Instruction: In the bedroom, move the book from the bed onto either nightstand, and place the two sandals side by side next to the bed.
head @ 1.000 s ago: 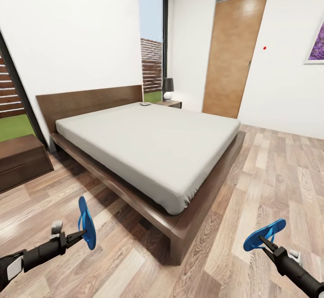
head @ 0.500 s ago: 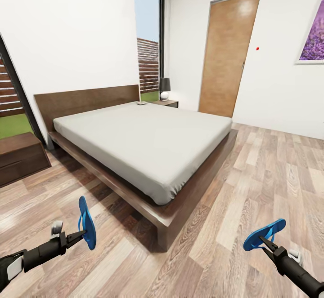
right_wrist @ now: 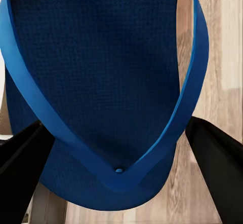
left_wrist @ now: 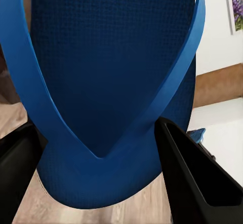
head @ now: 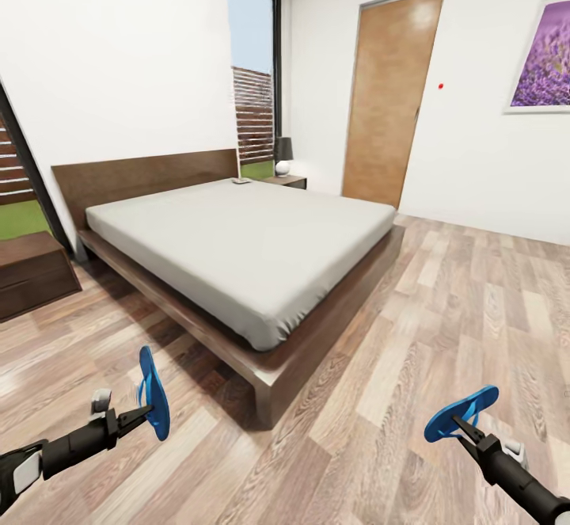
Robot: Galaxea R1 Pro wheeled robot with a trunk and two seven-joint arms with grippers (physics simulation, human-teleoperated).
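Two bright blue flat flip-flops up off the floor: we've got left gripper (head: 147,412) jaws pinching one (head: 153,392), right gripper (head: 457,427) jaws pinching the other (head: 461,413). Low dark-brown wooden bed w/ grey mattress (head: 237,236) ahead; its corner near, open light wood-plank floor (head: 467,311) to the right.

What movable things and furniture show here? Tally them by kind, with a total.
Blue sandals: 2, one in the left claw, one in the right claw
Bed: 1
Nightstands: 2
Table lamp: 1
Small item on the mattress, perhaps the book: 1
Total: 7
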